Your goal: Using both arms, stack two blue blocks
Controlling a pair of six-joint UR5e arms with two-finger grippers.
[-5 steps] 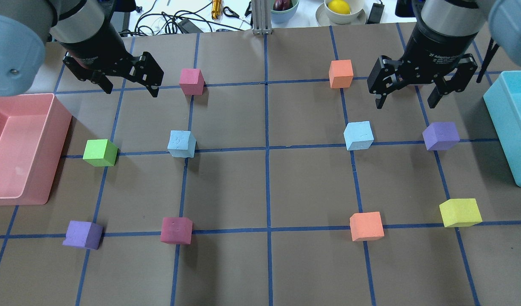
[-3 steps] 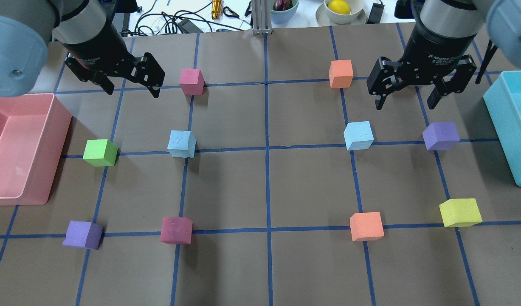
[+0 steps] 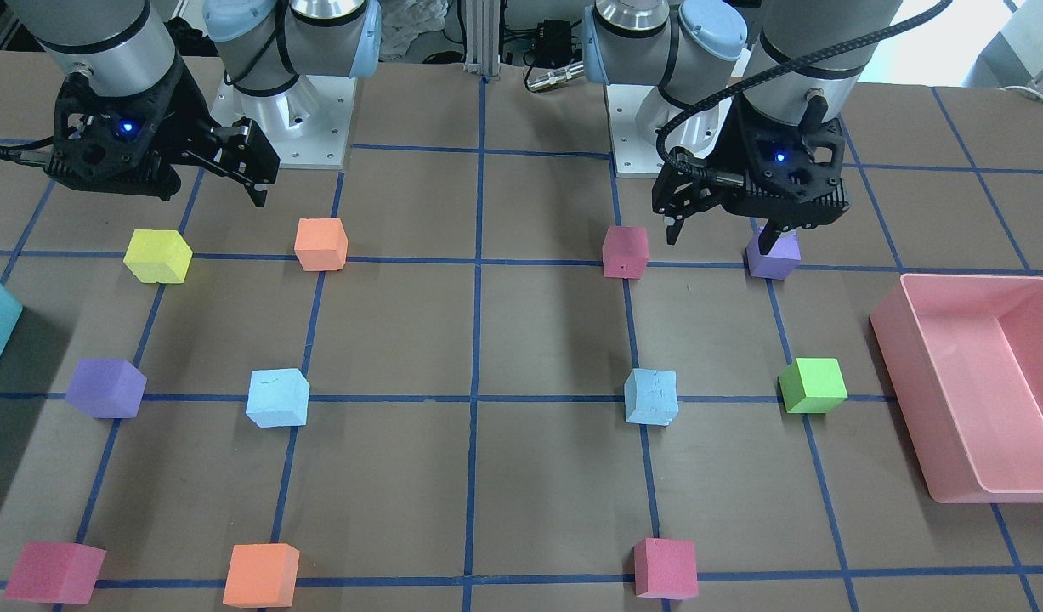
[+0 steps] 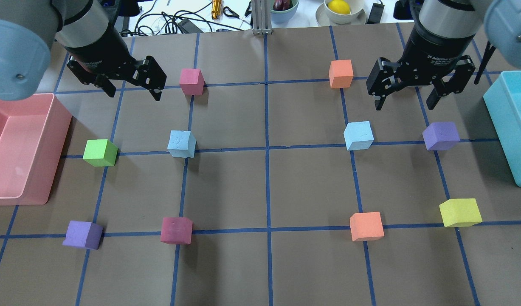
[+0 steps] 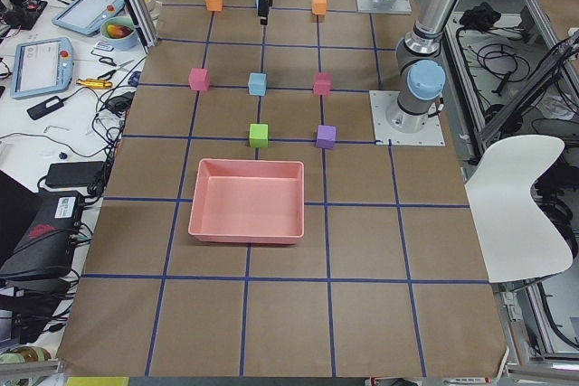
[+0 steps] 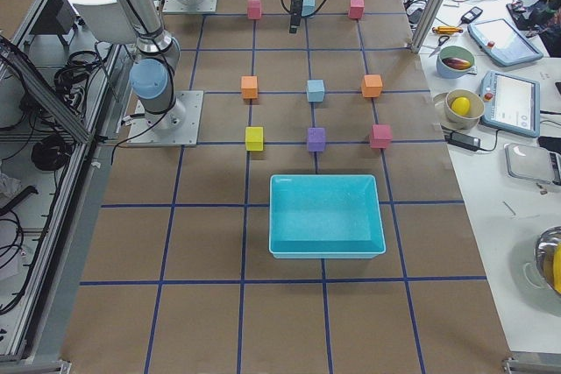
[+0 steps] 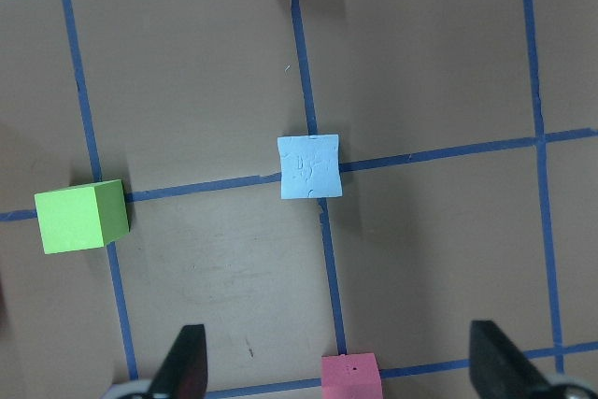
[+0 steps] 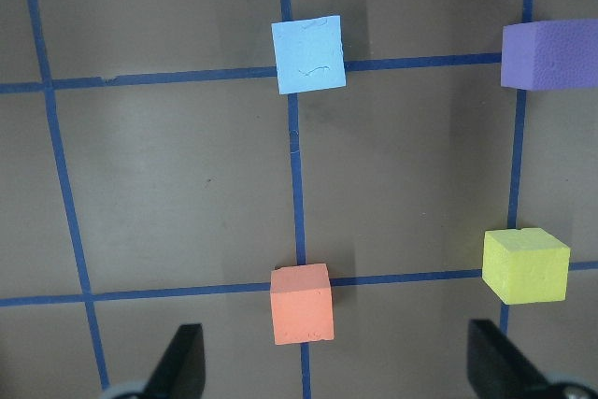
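Above the bench [image 4: 226,191], both spread wide: I must square left tool [image 4: 134,93] over left block [image 4: 181,144] (5 o'clock), right tool [image 4: 404,106] over right block [image 4: 359,135] (8 o'clock).

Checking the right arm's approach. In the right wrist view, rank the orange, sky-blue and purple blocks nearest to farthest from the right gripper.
1. orange block: just ahead of the right gripper, slightly left of its midline.
2. sky-blue block: straight ahead, one grid line farther on.
3. purple block: on that same far line, off at the view's right edge.
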